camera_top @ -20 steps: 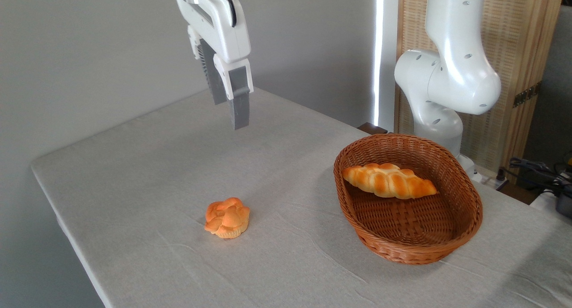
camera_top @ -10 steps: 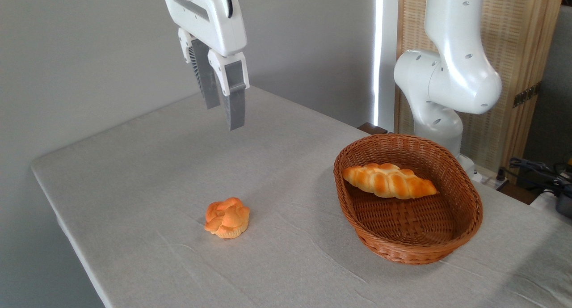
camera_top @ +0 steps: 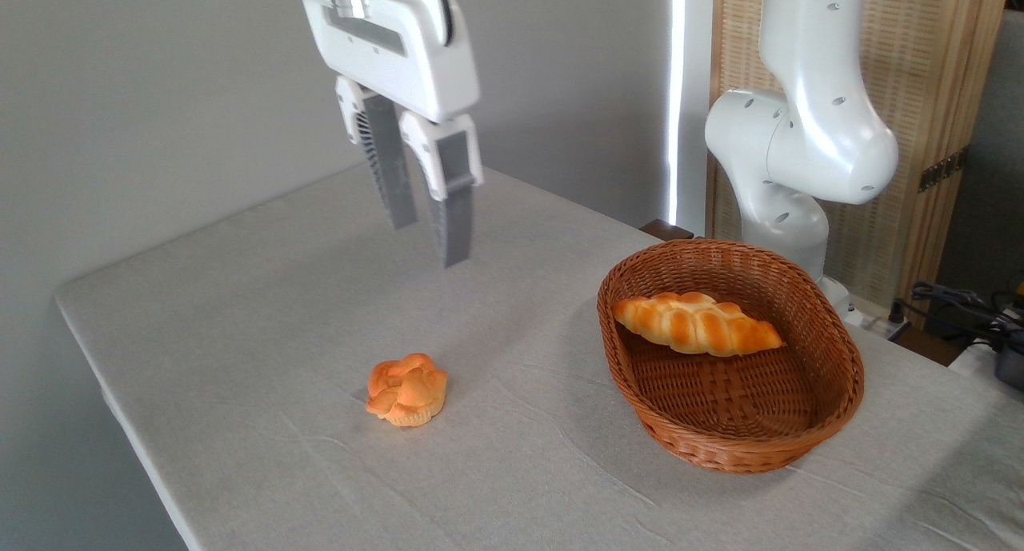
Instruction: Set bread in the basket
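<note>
Camera view: the bread (camera_top: pixel 696 323) lies inside the basket (camera_top: pixel 832 407), across its far half, one tapered end against the left wall. The gripper (camera_top: pixel 430 237) hangs high above the table (camera_top: pixel 240 295), well left of the basket, fingers (camera_top: pixel 457 215) parted and empty. A small bun (camera_top: pixel 406 389) sits left of the basket.

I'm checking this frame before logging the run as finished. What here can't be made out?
- Underside of the bread: hidden by the loaf itself, camera view.
- Near inner wall of the basket: hidden behind its rim.
- Arm above the gripper: cut off by the top edge.
- Far side of the small bun: faces away.
</note>
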`<state>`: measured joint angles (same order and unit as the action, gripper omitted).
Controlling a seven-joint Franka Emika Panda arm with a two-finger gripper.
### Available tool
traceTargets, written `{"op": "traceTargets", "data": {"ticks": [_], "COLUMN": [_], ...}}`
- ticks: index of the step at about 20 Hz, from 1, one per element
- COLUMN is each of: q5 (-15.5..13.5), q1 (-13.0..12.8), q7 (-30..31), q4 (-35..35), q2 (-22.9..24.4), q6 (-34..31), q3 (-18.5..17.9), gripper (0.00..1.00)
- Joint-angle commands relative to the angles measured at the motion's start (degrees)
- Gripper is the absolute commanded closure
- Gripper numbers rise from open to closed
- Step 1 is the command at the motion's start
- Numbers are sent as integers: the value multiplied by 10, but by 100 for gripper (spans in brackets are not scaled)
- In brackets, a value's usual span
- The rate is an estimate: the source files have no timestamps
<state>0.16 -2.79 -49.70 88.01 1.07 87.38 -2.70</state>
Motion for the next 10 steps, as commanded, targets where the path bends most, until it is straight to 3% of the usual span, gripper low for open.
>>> {"op": "traceTargets", "data": {"ticks": [1, 10], "q5": [1, -2], "q1": [-6, -12], "q7": [3, 21], "q4": [-7, 1], "q2": [-5, -9], "q6": [-27, -16], "q3": [-9, 16], "gripper": [0, 0]}}
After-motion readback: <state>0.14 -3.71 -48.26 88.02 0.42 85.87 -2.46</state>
